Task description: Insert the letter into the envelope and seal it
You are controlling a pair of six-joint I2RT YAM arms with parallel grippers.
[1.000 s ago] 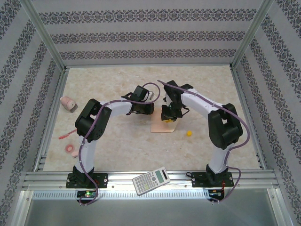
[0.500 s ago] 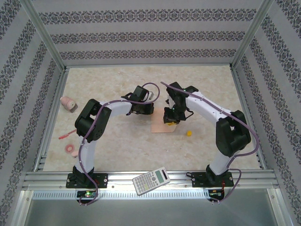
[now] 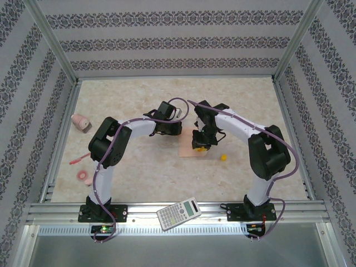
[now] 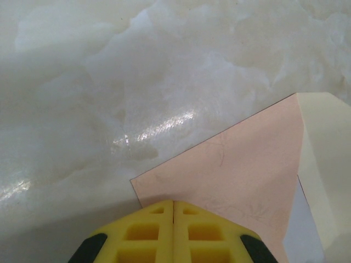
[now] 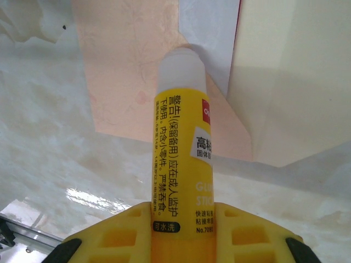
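The peach-pink envelope [image 3: 189, 151] lies flat at mid-table, its cream-lined flap [image 5: 290, 82] open. The letter [image 5: 211, 33], white with a red edge, shows in the envelope's mouth. My left gripper [image 4: 173, 205] is shut, and its yellow fingertips rest on a corner of the envelope [image 4: 230, 164]. My right gripper [image 5: 184, 205] is shut on a yellow glue stick [image 5: 181, 126]. The stick's white tip points down at the envelope [image 5: 120, 71] by the mouth. In the top view both grippers, left [image 3: 181, 132] and right [image 3: 200, 146], meet over the envelope.
A small yellow cap [image 3: 223, 157] lies just right of the envelope. A calculator [image 3: 178, 213] sits on the near rail. Along the left side lie a pink object [image 3: 80, 122], a red stick [image 3: 78, 159] and a pink roll [image 3: 83, 176]. Patterned walls enclose the table.
The right arm's elbow swung outward and came back, and the glue stick shifted slightly toward me over the envelope. The left arm has held still.
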